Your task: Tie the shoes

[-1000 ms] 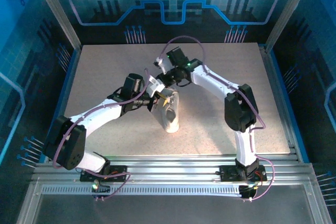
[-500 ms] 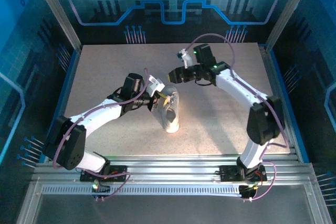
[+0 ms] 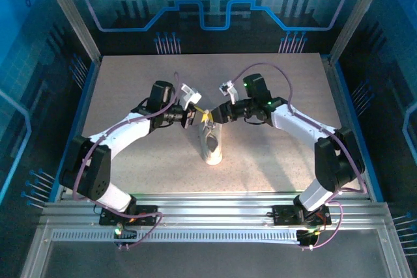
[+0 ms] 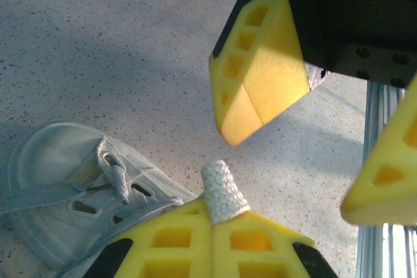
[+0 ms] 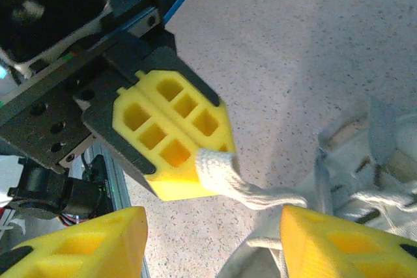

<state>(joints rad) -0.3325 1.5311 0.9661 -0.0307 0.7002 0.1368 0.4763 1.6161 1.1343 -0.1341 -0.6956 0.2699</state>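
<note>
Two grippers meet tip to tip over the shoe (image 3: 210,144), which sits near the middle of the table (image 3: 130,89), just on the near side of the fingers in the top view. The left gripper (image 4: 210,226) is pinched tight on the frayed end of a lace (image 4: 223,190), and a short white stub pokes out past its yellow pads. From there the lace runs slack down to the eyelets, where a knot sits on the tongue. The right gripper (image 5: 214,226) faces it with jaws well apart, one finger on each side of the held lace end. Whether the lace brushes its right pad cannot be told. The left gripper's closed fingertips stand squarely in front of that gap, so the two sets of yellow fingers crowd the same spot above the shoe's opening. Purple cables (image 3: 257,69) loop over both arms, and a green light (image 3: 246,84) glows on the right wrist. Aluminium rails (image 3: 208,203) cross the near edge, and blue panels (image 3: 208,4) with a circuit pattern wall in the other sides.
</note>
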